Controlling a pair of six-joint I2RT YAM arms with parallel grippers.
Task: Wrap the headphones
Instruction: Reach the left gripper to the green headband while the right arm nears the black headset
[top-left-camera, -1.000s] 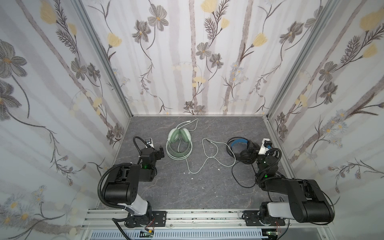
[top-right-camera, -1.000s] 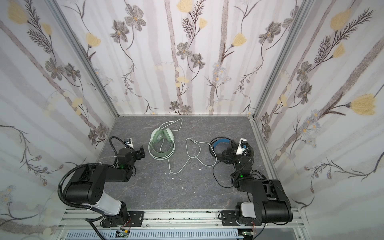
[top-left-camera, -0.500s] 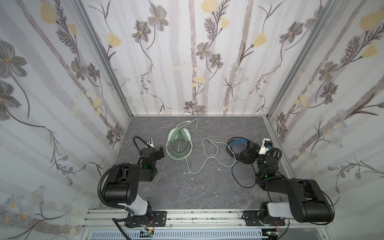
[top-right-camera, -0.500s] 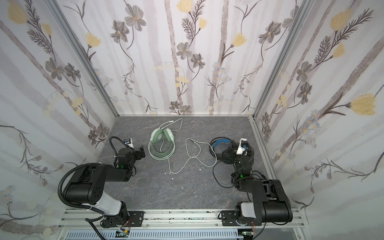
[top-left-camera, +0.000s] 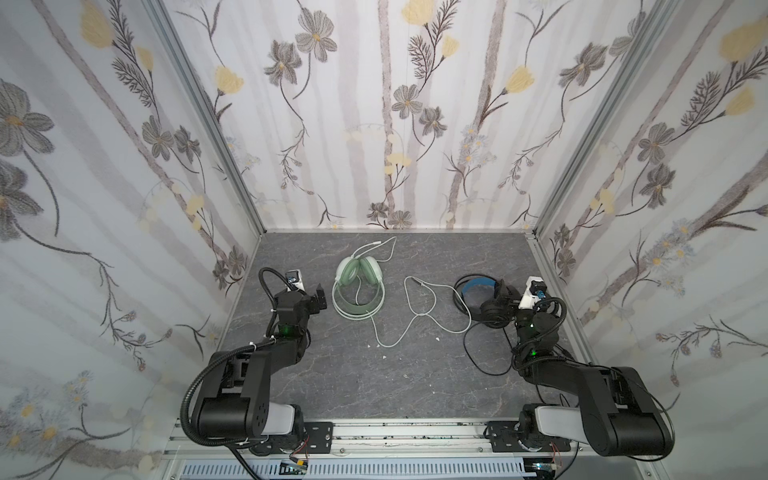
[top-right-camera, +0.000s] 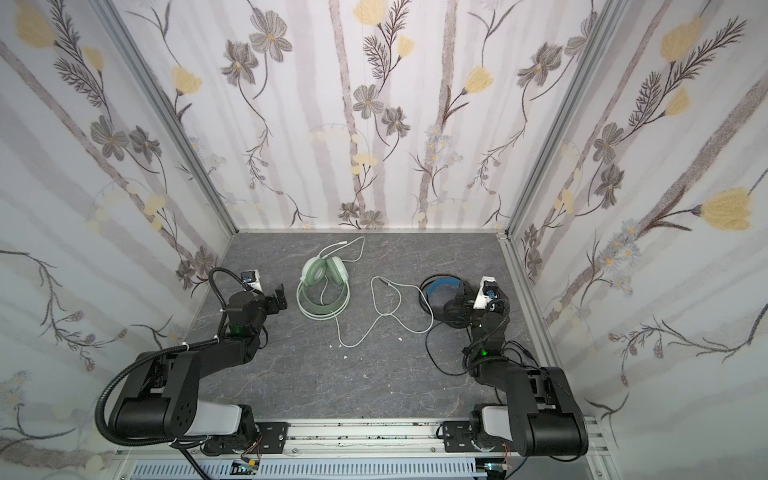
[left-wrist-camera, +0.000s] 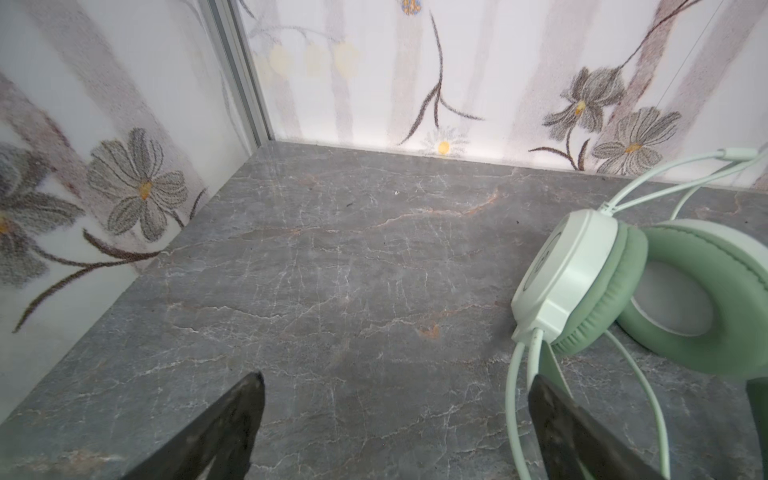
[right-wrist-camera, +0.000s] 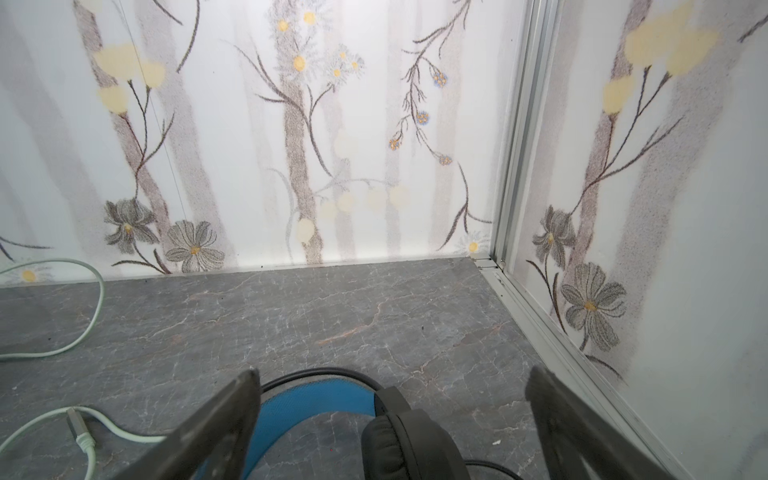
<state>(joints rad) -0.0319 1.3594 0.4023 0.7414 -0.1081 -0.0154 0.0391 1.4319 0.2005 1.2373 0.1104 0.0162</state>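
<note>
the left gripper (left-wrist-camera: 395, 386) stood with its jaws spread wide and nothing between them but the bare grey marbled desk (top-left-camera: 374, 386). the pale mint green over-ear headset (top-left-camera: 358, 286) lay just beside it, toward the middle of the desk, apart from the fingers as far as we could tell. its long axis ran front to back: the two padded cups toward the flowered back wall (top-left-camera: 390, 124), the thin double headband looping toward the front edge. its whitish cable (top-left-camera: 384, 345) ran out through the headband loop, swung across the middle and ended in a plug just short of the other headset.

the right gripper (right-wrist-camera: 392, 378) was equally spread and empty. it hovered over the black over-ear headset with the blue inner headband (top-left-camera: 478, 287). in the right wrist view one black cup sat between the jaws, and the blue band curved off toward the middle. we could not tell whether a finger touched it. the thin black cable (top-left-camera: 471, 363) looped toward the front edge, beside the right arm (top-left-camera: 582, 374).

so each arm had its own headset nearest, and we judged the right one the better lined up. room was tight there: the side wall (right-wrist-camera: 665, 208) stood close outside the right gripper. the open desk lay in the front middle, crossed only by the pale cable. we judged that the easier place to gather loops.
</note>
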